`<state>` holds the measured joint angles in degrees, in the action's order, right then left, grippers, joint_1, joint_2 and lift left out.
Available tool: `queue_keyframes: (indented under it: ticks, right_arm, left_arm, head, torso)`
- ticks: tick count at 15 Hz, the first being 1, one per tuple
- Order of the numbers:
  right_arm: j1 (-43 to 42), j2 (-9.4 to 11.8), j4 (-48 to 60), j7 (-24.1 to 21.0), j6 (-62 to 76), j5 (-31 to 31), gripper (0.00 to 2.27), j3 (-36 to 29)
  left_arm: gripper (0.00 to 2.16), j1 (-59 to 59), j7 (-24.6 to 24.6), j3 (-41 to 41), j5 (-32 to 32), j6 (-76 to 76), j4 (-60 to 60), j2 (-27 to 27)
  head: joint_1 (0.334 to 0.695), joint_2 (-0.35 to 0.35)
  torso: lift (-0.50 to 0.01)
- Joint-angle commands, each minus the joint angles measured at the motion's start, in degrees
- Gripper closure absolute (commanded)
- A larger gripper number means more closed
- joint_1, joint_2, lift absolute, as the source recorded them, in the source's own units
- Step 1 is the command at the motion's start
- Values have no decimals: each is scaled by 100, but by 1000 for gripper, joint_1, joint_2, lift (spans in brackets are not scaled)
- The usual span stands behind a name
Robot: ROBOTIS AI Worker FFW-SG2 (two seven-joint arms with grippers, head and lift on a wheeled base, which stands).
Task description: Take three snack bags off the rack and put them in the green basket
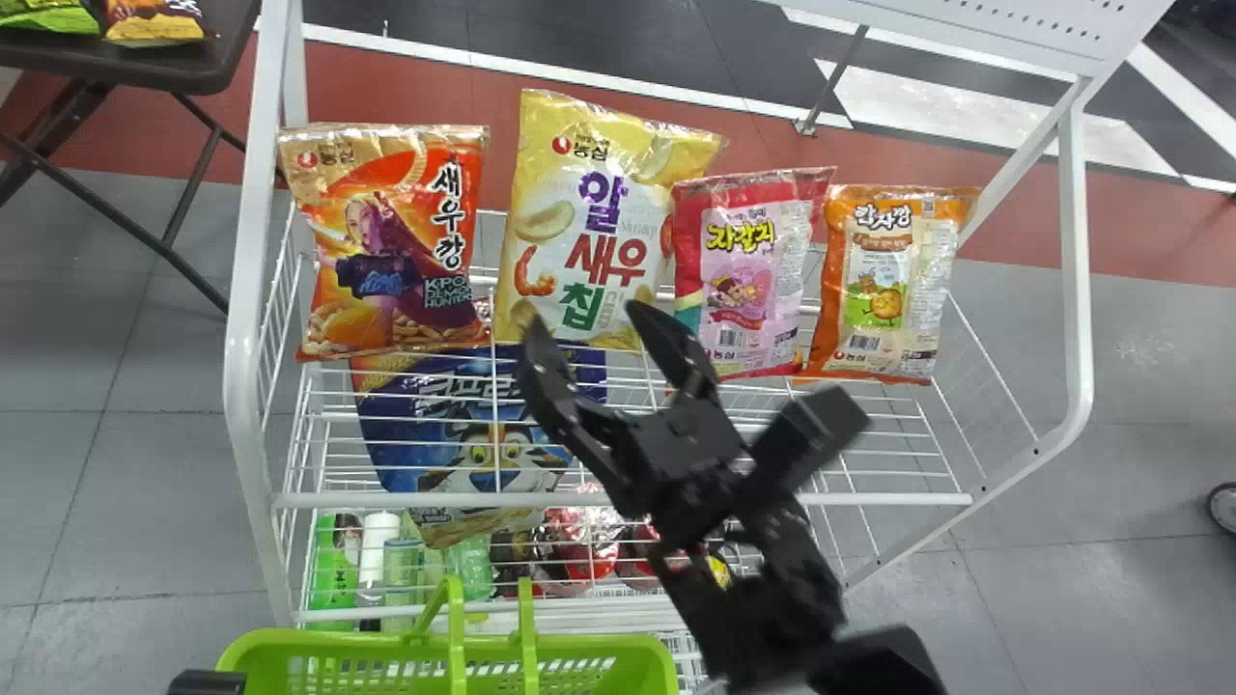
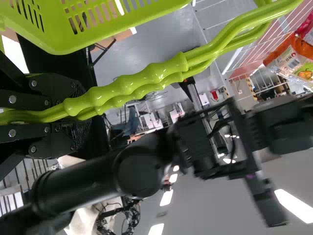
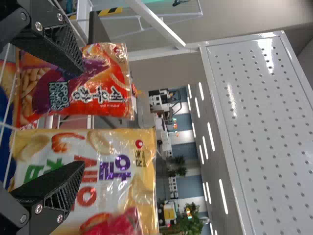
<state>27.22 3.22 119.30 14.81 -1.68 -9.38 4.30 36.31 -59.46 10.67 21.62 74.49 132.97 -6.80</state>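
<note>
"Green basket (image 1: pixel 290 637), where's that?"

"At the bottom of the head view, just in front of the rack (image 1: pixel 1077 290). The left claw (image 2: pixel 78 112) is clamped on its handles (image 1: pixel 526 623)."

"And the right claw (image 1: pixel 584 323)?"

"Fingers spread wide, in front of the yellow bag (image 1: pixel 570 145). Whether they touch it, I can't tell."

"What's up on the rack?"

"Four in a row, from the left: red bag (image 1: pixel 386 309), the yellow one, pink bag (image 1: pixel 744 338), orange bag (image 1: pixel 884 280). Lower down there's a blue bag (image 1: pixel 396 444), plus bottles (image 1: pixel 333 569)."

"Any others?"

"Two, on the table (image 1: pixel 145 69) at far left."
</note>
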Motion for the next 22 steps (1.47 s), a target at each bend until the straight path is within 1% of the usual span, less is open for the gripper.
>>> queue_keyframes:
  ticks: [1,3,4,5,6,7,8,9,12,13,14,15,16,17,19,22]
  right_arm:
    - [-868,-50,-671,-127,-391,191,174,449]
    - [-1456,-58,-1154,-426,-602,305,174,774]
    - [-1667,-67,-1339,-549,-620,349,174,888]
    - [-1870,-85,-1541,-567,-655,375,174,985]
    - [-2045,-120,-1717,-698,-672,446,174,1029]
    - [-2204,-120,-1892,-725,-690,516,174,1090]
    - [-2397,-129,-2077,-734,-778,542,174,1125]
    - [-2564,-137,-2218,-857,-954,595,174,1152]
    - [-3109,-146,-2701,-830,-1411,551,174,1213]
    - [-3241,-155,-2842,-725,-1428,507,218,1231]
    - [-3320,-155,-2903,-540,-1499,463,532,1248]
    - [-3320,-146,-2877,-488,-1639,463,1632,1284]
    - [-3267,-146,-2833,-488,-1639,463,2199,1345]
    - [-3153,-146,-2719,-400,-1586,481,2223,1389]
    - [-2924,-129,-2341,-391,-1551,507,2240,1407]
    - [-2388,-67,-1435,-391,-1868,859,2240,1310]
  left_arm:
    - [1217,-2,-13,-3,0,18,-8,-14]
    - [1220,7,-30,-3,0,18,-43,-23]
    - [1217,7,-39,-3,0,18,-43,-23]
    - [1217,7,-48,-3,0,18,-43,-23]
    - [1220,-10,-65,-3,0,18,-43,-23]
    - [1220,-19,-65,-3,0,18,-43,-32]
    - [1220,-28,-74,-3,0,18,-43,-40]
    - [1220,-46,-74,-3,0,18,-52,-40]
    - [1224,-116,-74,-12,27,53,-87,-58]
    - [1220,-151,-74,-12,35,70,-113,-58]
    - [1224,-177,-74,-12,44,88,-122,-58]
    - [1224,-195,-74,-21,53,88,-140,-58]
    - [1224,-239,-74,-39,62,123,-166,-58]
    - [1224,-256,-74,-56,97,158,-184,-58]
    - [1224,-309,-74,-82,132,158,-236,-58]
    - [1224,-380,-65,-82,159,158,-298,-58]
  head:
    - [695,-350]
    - [695,-337]
    - [695,-285]
    - [695,-261]
    - [695,-242]
    - [695,-212]
    - [695,-201]
    - [695,-191]
    - [695,-173]
    - [695,-163]
    - [695,-157]
    - [695,-150]
    - [695,-140]
    - [695,-126]
    - [695,-108]
    - [695,-98]
  torso:
    - [-22]
    - [-22]
    - [-22]
    - [-22]
    - [-22]
    - [-22]
    - [-22]
    - [-22]
    - [-22]
    - [-22]
    - [-22]
    - [-22]
    - [-22]
    - [-22]
    - [-22]
    - [-22]
